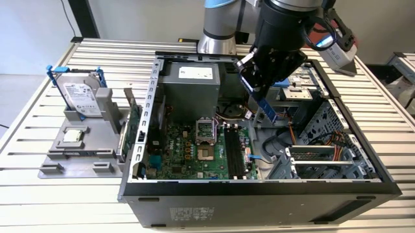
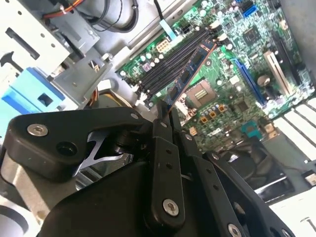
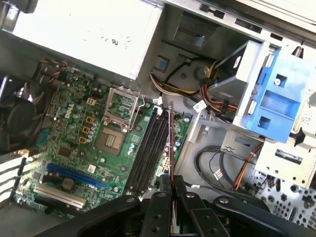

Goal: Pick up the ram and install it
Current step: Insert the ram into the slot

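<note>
The ram (image 1: pixel 265 108) is pinched near its middle in the closed claw (image 1: pixel 258 91) and hangs inside the open computer case (image 1: pixel 259 187), above the motherboard (image 1: pixel 188 155). In the second wrist view the ram (image 2: pixel 190 71) juts out from between the fingertips (image 2: pixel 163 109) as a narrow board with dark chips, slanting over the row of black memory slots (image 2: pixel 168 64). It appears to be clear of them. In the first wrist view the stick (image 3: pixel 171 140) is seen edge-on and runs roughly along the slots (image 3: pixel 148 153), over the side of them away from the processor socket (image 3: pixel 112 140).

In the exterior view, the power supply (image 1: pixel 191 90) sits at the far end of the case. Beyond the slots, toward the exterior view's right, are bundled cables (image 1: pixel 285 141) and metal drive bays (image 1: pixel 324 160).

The case stands on a slatted worktop (image 1: pixel 65 194). On the exterior view's left, a grey stand (image 1: pixel 77 145) holds an upright hard drive (image 1: pixel 81 97) with blue rails, and a green expansion card (image 1: pixel 133 127) stands just beside the case wall.
</note>
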You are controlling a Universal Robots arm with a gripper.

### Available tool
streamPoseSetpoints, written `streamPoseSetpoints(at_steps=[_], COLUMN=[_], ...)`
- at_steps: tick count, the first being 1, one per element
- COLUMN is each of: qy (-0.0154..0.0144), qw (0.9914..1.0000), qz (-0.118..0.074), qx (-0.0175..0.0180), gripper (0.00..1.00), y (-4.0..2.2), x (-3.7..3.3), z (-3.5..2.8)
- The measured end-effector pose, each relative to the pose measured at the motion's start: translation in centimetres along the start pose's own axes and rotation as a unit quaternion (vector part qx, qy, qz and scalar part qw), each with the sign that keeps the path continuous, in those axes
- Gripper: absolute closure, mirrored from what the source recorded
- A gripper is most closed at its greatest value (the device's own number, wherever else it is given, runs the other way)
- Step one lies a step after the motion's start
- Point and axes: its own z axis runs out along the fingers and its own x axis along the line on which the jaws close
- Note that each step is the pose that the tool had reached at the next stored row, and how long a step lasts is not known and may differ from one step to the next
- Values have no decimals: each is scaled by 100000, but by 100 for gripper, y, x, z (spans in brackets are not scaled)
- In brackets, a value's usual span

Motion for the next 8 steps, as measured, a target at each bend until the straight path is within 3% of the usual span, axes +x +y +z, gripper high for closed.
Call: streamPoseSetpoints(at_steps=[4,8], qy=[-86,-174], qw=[99933,99736], qz=[3650,7264], qx=[93,180], gripper=[100,100], y=[0,0], x=[0,0], z=[2,6])
